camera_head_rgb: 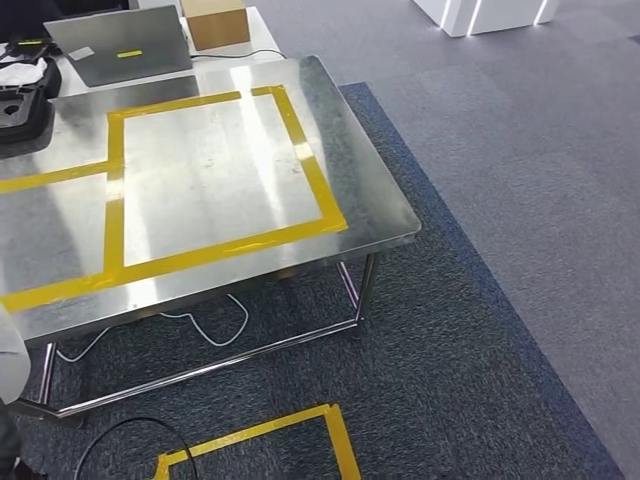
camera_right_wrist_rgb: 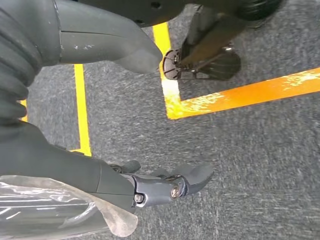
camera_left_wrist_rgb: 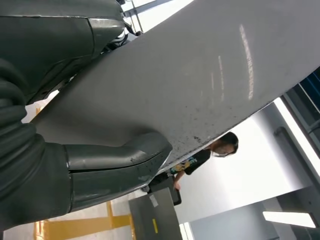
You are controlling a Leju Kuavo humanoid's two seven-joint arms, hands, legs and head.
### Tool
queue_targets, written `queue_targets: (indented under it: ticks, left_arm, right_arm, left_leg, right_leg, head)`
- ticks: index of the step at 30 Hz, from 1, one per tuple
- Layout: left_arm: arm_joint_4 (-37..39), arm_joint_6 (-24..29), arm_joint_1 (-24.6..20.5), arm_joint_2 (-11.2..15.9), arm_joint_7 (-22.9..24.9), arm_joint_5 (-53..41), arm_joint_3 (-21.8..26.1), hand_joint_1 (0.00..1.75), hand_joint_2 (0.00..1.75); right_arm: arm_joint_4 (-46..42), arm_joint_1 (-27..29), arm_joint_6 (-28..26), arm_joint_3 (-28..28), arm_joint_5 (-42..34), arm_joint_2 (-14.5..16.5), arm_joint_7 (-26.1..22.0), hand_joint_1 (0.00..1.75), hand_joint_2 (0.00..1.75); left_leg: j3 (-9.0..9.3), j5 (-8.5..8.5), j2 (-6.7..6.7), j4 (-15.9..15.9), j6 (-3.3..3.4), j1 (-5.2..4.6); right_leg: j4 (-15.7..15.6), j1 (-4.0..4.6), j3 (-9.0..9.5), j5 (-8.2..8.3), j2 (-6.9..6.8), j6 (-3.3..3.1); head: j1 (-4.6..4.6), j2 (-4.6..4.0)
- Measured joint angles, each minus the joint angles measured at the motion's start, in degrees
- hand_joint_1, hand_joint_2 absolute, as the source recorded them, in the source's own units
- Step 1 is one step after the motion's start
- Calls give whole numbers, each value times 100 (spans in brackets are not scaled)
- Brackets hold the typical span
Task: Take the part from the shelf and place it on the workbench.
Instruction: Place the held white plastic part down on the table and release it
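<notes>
Broad grey sheet part (camera_left_wrist_rgb: 196, 75) lies against my left hand (camera_left_wrist_rgb: 113, 165), thumb pressed under its edge; looks stiff, smooth, likely slippery, so grip edges; right hand (camera_right_wrist_rgb: 151, 185) hangs loose over carpet, holding nothing; workbench (camera_head_rgb: 362, 170) ahead.

Silver workbench (camera_head_rgb: 226, 160) striped with yellow tape (camera_head_rgb: 115, 190); the dark carpet (camera_head_rgb: 453, 380) looks bluish-grey

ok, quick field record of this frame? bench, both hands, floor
workbench: steel, yellow tape rectangle on top
far end: laptop, cardboard box
left robot hand: thumb pressed on grey panel, holding it
right robot hand: over carpet, fingers apart; clear plastic beside it, hold unclear
floor: yellow tape, white cable
</notes>
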Motion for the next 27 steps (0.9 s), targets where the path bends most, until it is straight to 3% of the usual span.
queue_targets:
  ticks: [2,3,4,6,7,8,10,11,12,13,15,17,18,20,21,23,25,26,27]
  left_arm:
    - [0,1,-9,-2,-1,-1,-1,175,175]
    - [0,1,-13,-3,-1,-1,0,175,175]
    - [0,1,-14,-5,-2,-1,1,175,175]
    - [-1,1,-6,-8,-2,-2,4,175,175]
    - [-2,1,-3,-9,-2,-3,5,175,175]
    - [-2,1,-3,-9,-1,-3,7,175,175]
    - [-2,1,-5,-9,0,-3,8,175,175]
    - [-1,1,-4,-9,0,-2,9,175,175]
    - [-1,1,-3,-9,0,-1,11,175,175]
    - [0,1,-2,-9,-1,1,13,175,175]
    - [-1,1,-4,-16,-1,0,20,175,175]
    - [-3,1,-9,-34,0,2,36,175,175]
    - [-3,1,-10,-49,0,9,53,175,175]
    - [-5,2,-6,-84,0,31,113,175,175]
    - [-6,3,-3,-102,-1,45,143,175,175]
    - [-11,3,-10,-135,-2,71,179,175,175]
    - [-15,3,-19,-160,-2,96,192,175,175]
    - [-15,3,-19,-166,-2,112,197,175,175]
    - [-15,3,-16,-168,-2,125,203,175,175]
  right_arm:
    - [-7,0,1,0,22,-3,-4,0,175]
    - [-10,-1,1,1,34,-5,-8,0,175]
    - [-12,-1,2,1,45,-5,-11,0,175]
    - [-12,3,2,1,57,8,-14,0,175]
    - [-13,6,1,1,58,15,-15,0,175]
    - [-13,11,1,0,59,20,-15,0,175]
    - [-14,23,1,-1,58,20,-15,0,175]
    - [-14,32,2,-2,60,20,-15,0,175]
    - [-14,38,2,-2,63,21,-15,0,175]
    - [-14,39,2,-3,67,22,-15,0,175]
    - [-14,33,2,-3,85,26,-15,0,175]
    - [-14,24,-1,-3,108,27,-17,0,175]
    - [-14,17,-2,-3,117,27,-20,0,175]
    - [-14,-8,-3,-3,134,27,-23,0,175]
    - [-15,-21,-4,-3,142,28,-27,0,175]
    - [-16,-31,-7,-3,148,29,-38,0,175]
    - [-16,-18,-7,-14,128,29,-57,0,175]
    - [-15,-6,-6,-26,114,30,-66,0,175]
    - [-15,4,-5,-39,105,30,-72,0,175]
  left_leg:
    - [-105,86,-78,63,-37,-23]
    - [-142,126,-116,92,-59,-29]
    - [-177,163,-162,113,-88,-36]
    - [-235,181,-210,161,-145,-27]
    - [-282,91,-173,261,-177,-19]
    - [-361,-77,-105,464,-208,-8]
    - [-604,-552,37,1200,-284,36]
    - [-705,-718,69,1556,-321,63]
    - [-736,-780,89,1773,-352,90]
    - [-658,-716,109,1744,-373,113]
    - [-244,-413,228,1113,-392,145]
    - [126,-264,442,478,-344,108]
    - [193,-283,509,334,-297,81]
    - [161,-320,464,300,-187,48]
    - [151,-320,408,272,-142,53]
    - [135,-286,303,229,-64,79]
    - [123,-274,219,219,-17,83]
    - [119,-276,177,219,-7,77]
    - [125,-283,132,220,2,67]
  right_leg:
    - [-952,18,703,-73,183,-70]
    - [-1291,27,929,-176,239,-90]
    - [-1476,39,1040,-251,219,-102]
    - [-1531,22,1014,-252,93,-157]
    - [-1540,11,1002,-226,21,-198]
    - [-1548,-1,988,-200,-53,-231]
    - [-1533,5,952,-177,-205,-261]
    - [-1518,6,932,-172,-286,-261]
    - [-1498,6,911,-170,-366,-257]
    - [-1477,3,894,-175,-438,-247]
    - [-1435,-5,904,-205,-572,-200]
    - [-1399,10,903,-242,-684,-130]
    - [-1387,20,918,-258,-734,-96]
    - [-1382,32,936,-266,-840,-33]
    - [-1366,25,940,-297,-814,-2]
    - [-1071,7,778,-494,-549,40]
    - [-278,-4,348,-836,-233,55]
    - [138,-4,103,-951,-175,60]
    - [407,-3,-88,-962,-152,59]
  head:
    - [6,-1]
    - [7,-1]
    - [12,0]
    - [12,0]
    - [1,-1]
    - [-15,-1]
    - [-44,-1]
    - [-46,-1]
    - [-46,-1]
    - [-46,-1]
    - [-47,-1]
    - [-50,1]
    - [-51,0]
    - [-57,-1]
    - [-58,-1]
    - [-27,-1]
    - [5,-2]
    - [9,-2]
    - [8,-2]
